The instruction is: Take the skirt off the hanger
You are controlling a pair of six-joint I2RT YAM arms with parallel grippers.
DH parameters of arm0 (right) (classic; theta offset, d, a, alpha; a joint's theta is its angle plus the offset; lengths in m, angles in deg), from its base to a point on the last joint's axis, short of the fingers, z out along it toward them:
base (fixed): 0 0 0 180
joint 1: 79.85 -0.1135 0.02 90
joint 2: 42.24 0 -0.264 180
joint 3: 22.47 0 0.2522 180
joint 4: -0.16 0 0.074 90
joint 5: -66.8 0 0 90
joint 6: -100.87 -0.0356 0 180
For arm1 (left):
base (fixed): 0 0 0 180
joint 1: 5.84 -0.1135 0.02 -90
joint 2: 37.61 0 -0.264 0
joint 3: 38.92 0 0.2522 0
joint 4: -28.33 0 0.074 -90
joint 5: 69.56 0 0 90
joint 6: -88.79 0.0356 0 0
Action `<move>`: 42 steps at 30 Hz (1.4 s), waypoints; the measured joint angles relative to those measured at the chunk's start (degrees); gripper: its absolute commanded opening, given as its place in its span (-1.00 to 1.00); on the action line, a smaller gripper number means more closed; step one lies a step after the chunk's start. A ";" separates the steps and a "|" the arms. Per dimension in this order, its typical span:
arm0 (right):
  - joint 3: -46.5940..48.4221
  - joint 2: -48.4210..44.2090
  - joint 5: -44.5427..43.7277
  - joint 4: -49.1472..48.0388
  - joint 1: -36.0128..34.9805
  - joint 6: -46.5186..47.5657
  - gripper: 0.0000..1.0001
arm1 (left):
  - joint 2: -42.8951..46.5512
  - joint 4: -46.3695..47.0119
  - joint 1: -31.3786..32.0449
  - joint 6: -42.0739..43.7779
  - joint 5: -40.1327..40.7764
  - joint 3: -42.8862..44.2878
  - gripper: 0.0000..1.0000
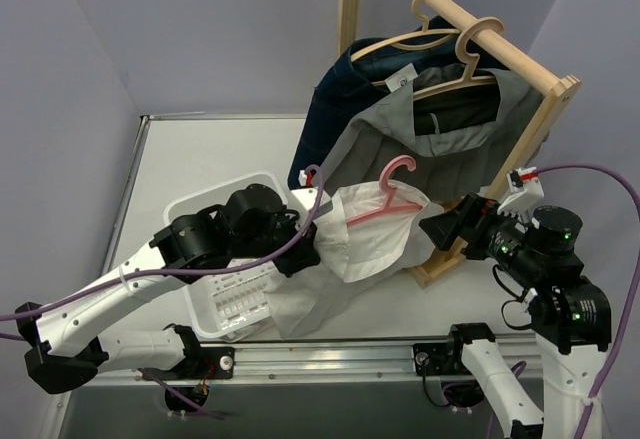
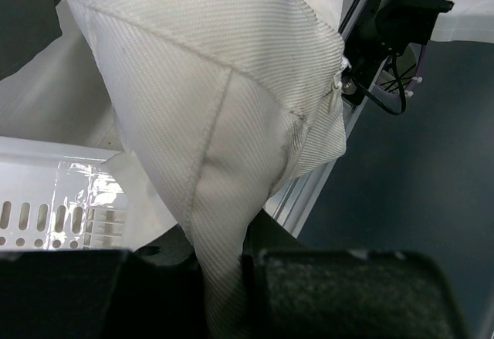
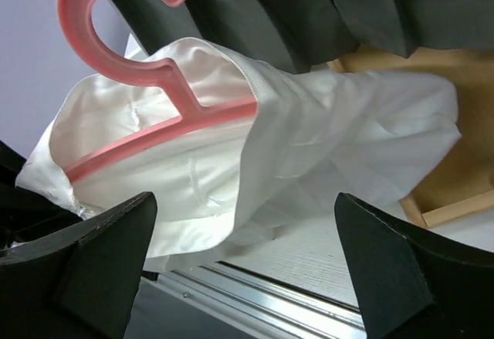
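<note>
Two arms reach out from the near edge of the bench [image 1: 200, 159]. The left pincer [image 2: 220, 293] is clamped on a fold of the white skirt [image 1: 365, 244], with the cloth squeezed tight between its dark fingers. It grips the skirt on the 9 o'clock side. The skirt sits at the middle of the bench, and its waist is on the pink hanger [image 1: 392, 199]. The hanger's arm runs inside the open top, and its hook stands up at 12 o'clock, free of any rail. The skirt's lower cloth sags toward 7 o'clock, against the white basket [image 1: 240, 304], which lies at 8 o'clock of the skirt.

At 3 o'clock of the skirt, the right pincer [image 1: 440, 227] faces the cloth with its fingers spread wide apart and nothing between them. It is near the skirt but not touching it.

Farther back, at 1 o'clock, a wooden rack [image 1: 545, 109] carries two wooden hangers [image 1: 470, 44]. A navy garment [image 1: 330, 109] hangs on the farther one, and a grey garment [image 1: 400, 129] hangs just behind the pink hook.
</note>
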 measured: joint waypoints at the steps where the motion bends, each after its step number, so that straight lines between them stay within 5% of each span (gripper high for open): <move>1: 0.02 0.70 0.92 -0.42 0.04 0.39 0.86 | -0.17 0.07 0.00 -0.02 -0.22 0.00 -0.95; 21: 2.51 9.11 14.73 -15.04 0.04 -3.30 0.53 | -6.29 -0.39 -0.07 -6.08 -6.95 5.97 -0.95; 37: -8.94 9.16 10.95 -19.85 -3.39 -3.69 0.40 | -9.53 -0.33 -0.35 -10.56 -10.91 8.63 -0.95; 42: -9.31 9.16 7.08 -20.20 -6.51 -3.54 0.15 | -11.17 -0.24 -0.61 -12.17 -11.82 9.66 -0.95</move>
